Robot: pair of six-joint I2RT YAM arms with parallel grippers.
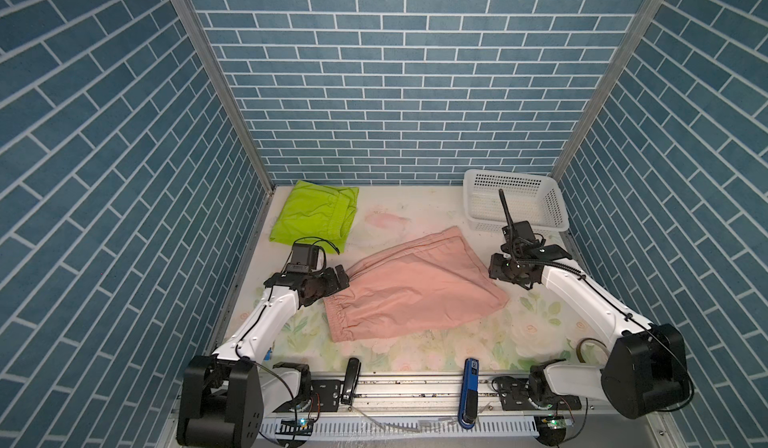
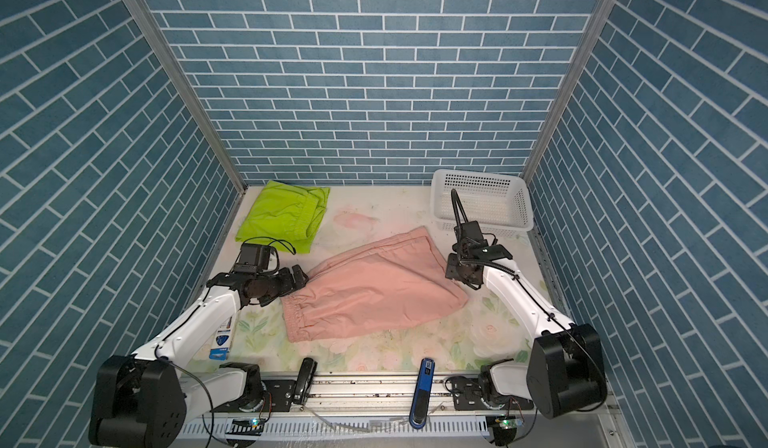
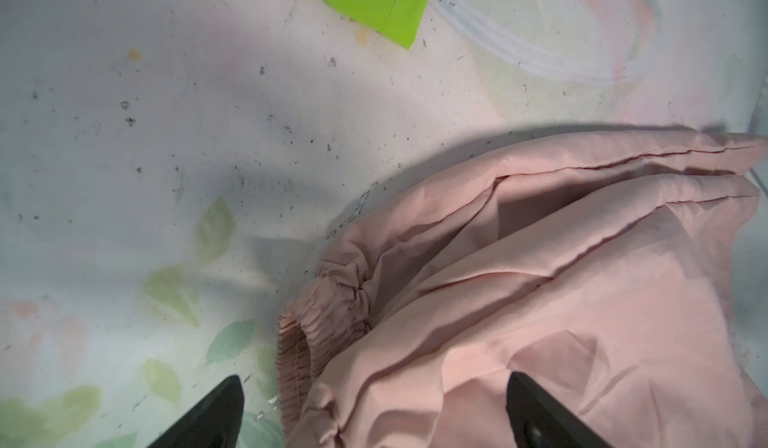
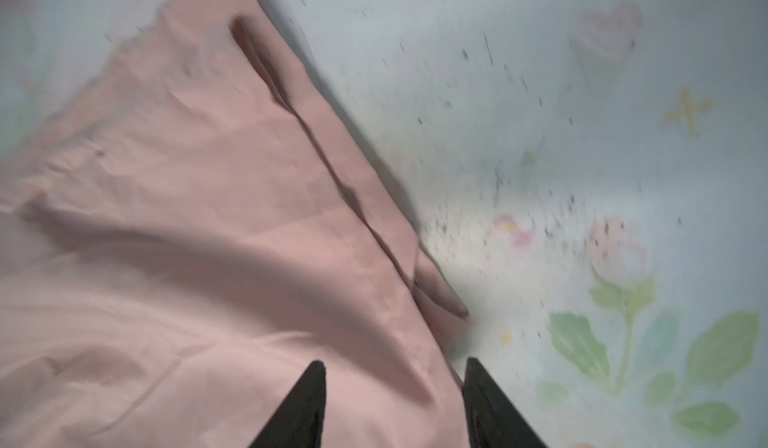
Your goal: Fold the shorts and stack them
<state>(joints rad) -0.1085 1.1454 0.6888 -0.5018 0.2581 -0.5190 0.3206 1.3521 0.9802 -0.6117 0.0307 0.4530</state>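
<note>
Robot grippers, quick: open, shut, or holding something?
Left gripper: open, jaws wide apart over the salmon-pink fabric shorts' waistband, gripping nothing.
Right gripper: open above the shorts' edge, holding nothing.

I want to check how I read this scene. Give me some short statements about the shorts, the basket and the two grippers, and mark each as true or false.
1. The green shorts lie stacked on the pink shorts. False: the two lie apart, the green ones near the far left corner of the table.
2. The white basket stands at the far right corner. True.
3. The left gripper is open beside the pink waistband. True.
4. The pink shorts lie inside the basket. False: they lie on the table, near its middle.
5. The right gripper is shut. False: its jaws stand apart at the edge of the pink shorts.
</note>
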